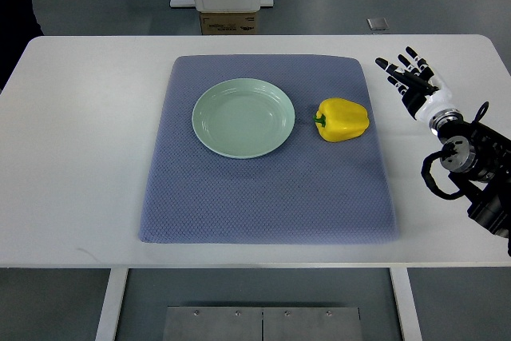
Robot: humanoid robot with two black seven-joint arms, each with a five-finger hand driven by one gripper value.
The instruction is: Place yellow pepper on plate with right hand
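While the yellow pepper (343,120) lies beside the plate (243,117), the right robot hand (411,79) hovers open-fingered.

A smooth, matt white top is seen on the table (80,157), and most of the centre of the frame is covered by a grey-blue cloth mat (263,197) with a fine, rough weave. The pale green plate (209,129) is finished in a smooth, faintly glossy glaze, while a waxy, shiny skin is shown by the yellow pepper (343,120). At the right edge of the frame, the right hand (411,81) is made of black and white hard plastic with a dull sheen, and brushed metal plates (262,323) are visible at the bottom.
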